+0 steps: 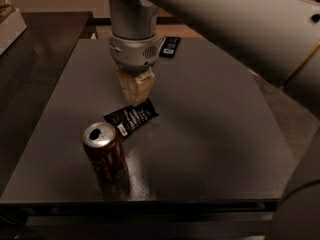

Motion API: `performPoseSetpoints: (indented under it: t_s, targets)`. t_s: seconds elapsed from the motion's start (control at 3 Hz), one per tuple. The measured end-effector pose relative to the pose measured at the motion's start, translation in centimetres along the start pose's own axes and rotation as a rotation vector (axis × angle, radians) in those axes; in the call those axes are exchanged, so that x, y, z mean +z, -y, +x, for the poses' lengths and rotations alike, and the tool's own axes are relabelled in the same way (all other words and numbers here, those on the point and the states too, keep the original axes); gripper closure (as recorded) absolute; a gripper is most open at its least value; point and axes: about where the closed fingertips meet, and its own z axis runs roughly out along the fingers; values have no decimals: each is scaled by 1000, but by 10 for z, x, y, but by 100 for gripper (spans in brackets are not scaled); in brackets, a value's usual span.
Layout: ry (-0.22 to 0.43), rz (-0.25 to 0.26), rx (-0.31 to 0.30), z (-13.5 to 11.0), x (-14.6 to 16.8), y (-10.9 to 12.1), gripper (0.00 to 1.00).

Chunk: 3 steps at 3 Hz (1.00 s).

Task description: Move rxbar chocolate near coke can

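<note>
The rxbar chocolate (131, 118), a flat black wrapper with white block lettering, sits low over the dark table just up and right of the coke can (105, 152). The can is red-brown with a silver top and stands upright near the table's front left. My gripper (135, 100) points straight down over the bar's far edge. Its cream fingers are closed together on the bar's upper edge. The bar's near left corner is almost at the can's top rim.
A second black bar with a pale label patch (170, 46) lies at the back of the table (215, 149). A white box (9, 24) stands off the table at the far left. My arm fills the upper right.
</note>
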Motion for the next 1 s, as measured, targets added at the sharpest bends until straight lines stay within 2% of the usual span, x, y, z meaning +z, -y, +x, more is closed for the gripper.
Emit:
performPoseSetpoints:
  t_s: [0.33, 0.67, 1.0]
  targets:
    - [26, -29, -23, -15, 7, -24, 83]
    - [42, -38, 1, -20, 18, -34, 59]
    - [42, -8, 1, -21, 19, -27, 36]
